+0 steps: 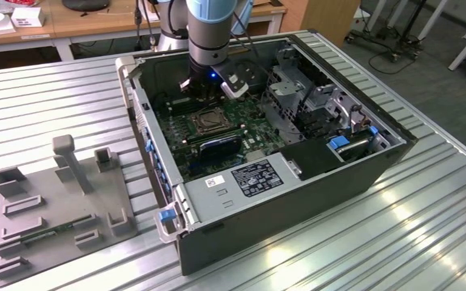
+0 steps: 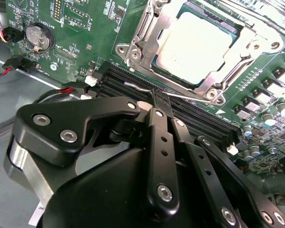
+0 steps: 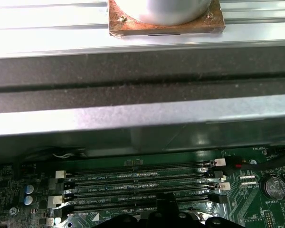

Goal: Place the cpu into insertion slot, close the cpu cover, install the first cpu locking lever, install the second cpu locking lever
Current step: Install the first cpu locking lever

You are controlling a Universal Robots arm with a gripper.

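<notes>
Status: The cpu (image 2: 199,45) lies in the insertion slot (image 1: 209,121), just beyond the fingertips in the second wrist view. The cpu cover (image 2: 242,47) is folded down over it, so its silvery frame surrounds the exposed metal top. Placing the chip and closing the cover therefore appear done, while both levers are judged outstanding.

Gripper: The gripper (image 2: 161,97) is lowered inside the computer case (image 1: 314,200), with its fingers drawn together. Their tips meet the thin wire locking lever (image 2: 180,94). Whether they pinch it cannot be told.

Orientation: The cpu lies flat, top upward, its edges square to the slot rim. Being square, it has no long axis. The lever's long axis runs crosswise to the fingers, along the slot edge nearest them and parallel to the memory slots (image 3: 142,183) beneath the fingertips.
</notes>
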